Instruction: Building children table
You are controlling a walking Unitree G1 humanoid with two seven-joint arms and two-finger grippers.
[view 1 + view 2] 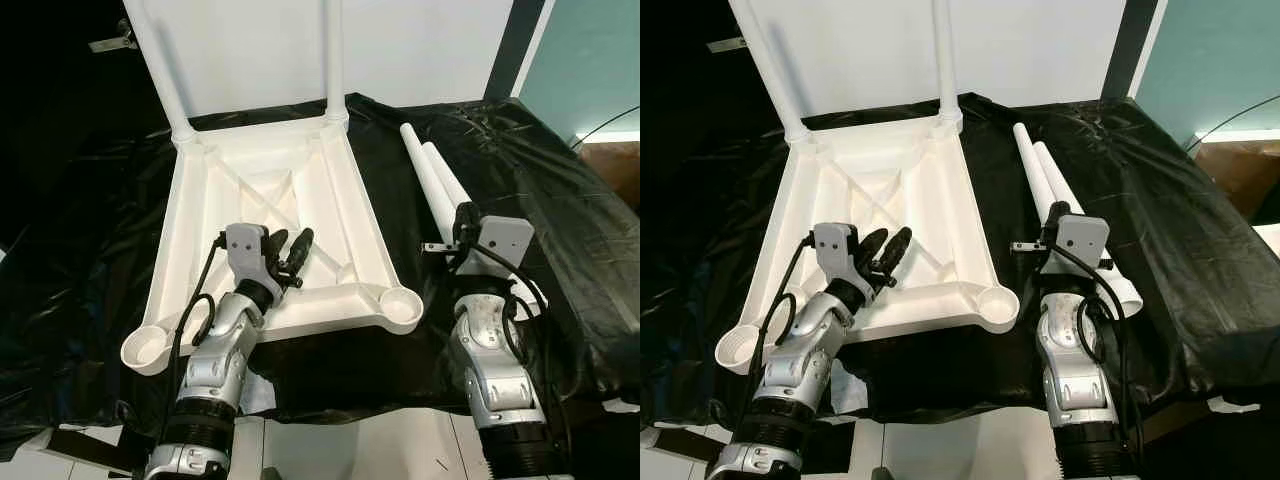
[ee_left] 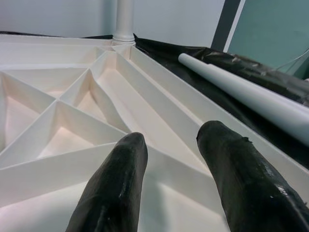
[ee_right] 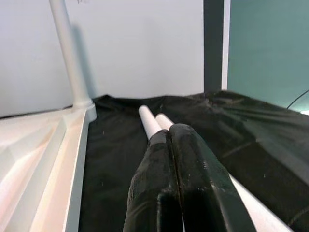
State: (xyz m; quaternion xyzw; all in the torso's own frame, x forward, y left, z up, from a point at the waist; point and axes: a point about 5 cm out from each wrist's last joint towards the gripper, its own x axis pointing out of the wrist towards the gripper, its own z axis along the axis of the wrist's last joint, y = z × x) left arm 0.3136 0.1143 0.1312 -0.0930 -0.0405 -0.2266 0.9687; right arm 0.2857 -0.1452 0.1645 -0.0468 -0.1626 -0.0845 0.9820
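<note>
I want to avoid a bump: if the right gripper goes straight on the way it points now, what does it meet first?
Probably the two loose legs. The right gripper, fingers shut, points along them just above the black cloth. How high it sits over them is unclear, so it may graze or pass above.

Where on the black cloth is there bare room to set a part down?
Free: the black cloth right of the two loose legs. Crowded: between the upturned tabletop and those legs, where the right gripper sits.
</note>
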